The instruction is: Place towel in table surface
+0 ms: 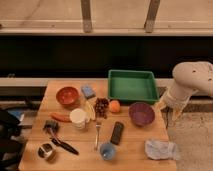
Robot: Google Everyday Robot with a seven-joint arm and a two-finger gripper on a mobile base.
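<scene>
A crumpled pale blue-grey towel [161, 149] lies on the wooden table [135, 150] at its front right corner. My white arm reaches in from the right. My gripper [169, 111] hangs just off the table's right edge, next to the purple bowl [141, 113] and behind the towel, apart from it.
On the table stand a green tray [132, 85], a red bowl [67, 95], a blue sponge [88, 91], grapes [101, 106], an orange [114, 106], a white cup [78, 118], a fork [97, 134], a black remote [117, 132], a blue cup [107, 150], and a carrot [61, 117].
</scene>
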